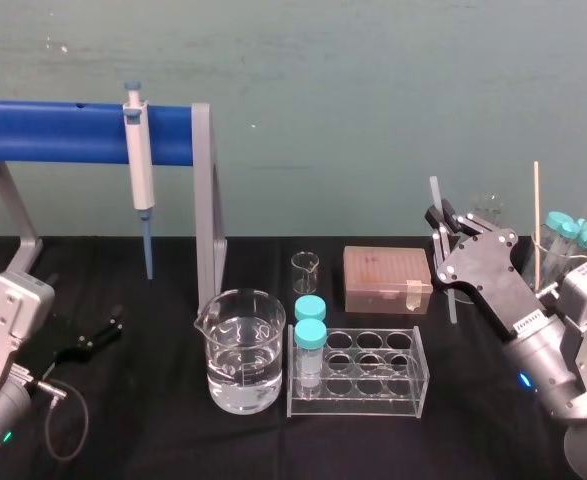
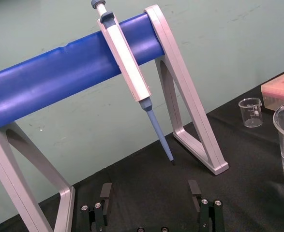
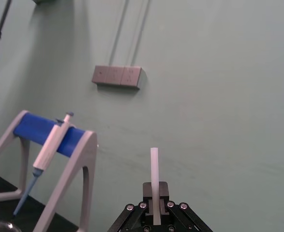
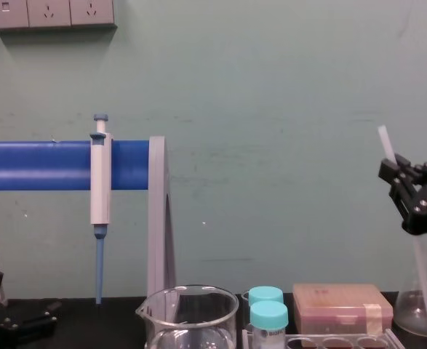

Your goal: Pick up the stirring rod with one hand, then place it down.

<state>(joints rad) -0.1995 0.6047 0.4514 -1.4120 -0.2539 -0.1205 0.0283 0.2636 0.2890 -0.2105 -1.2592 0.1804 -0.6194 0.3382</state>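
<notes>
Right gripper point(image 1: 443, 222) is hovering above the bench point(image 1: 153, 430), at about 2 o'clock from the tube rack point(image 1: 358, 372) and 3 o'clock from the pink box point(image 1: 386, 280). Its fingers are pinching narrowly on the stirring rod point(image 1: 436, 200). The rod is hanging clear of the bench and running nearly upright, with its top leaning slightly toward 11 o'clock. In the chest view the rod point(image 4: 385, 143) is sticking out above the gripper point(image 4: 395, 171), and its lower length is passing down in front of a glass flask point(image 4: 424, 305). In the right wrist view the rod point(image 3: 154, 169) is rising straight from between the closed fingers of the gripper point(image 3: 154, 191).

Left gripper point(image 1: 93, 340) is resting low on the bench at 9 o'clock from the big beaker point(image 1: 240, 350). Its fingers point(image 2: 105, 193) are spreading wide and holding nothing. A pipette point(image 1: 138, 160) is hanging on the blue stand point(image 1: 73, 132) at 11 o'clock from the beaker.
</notes>
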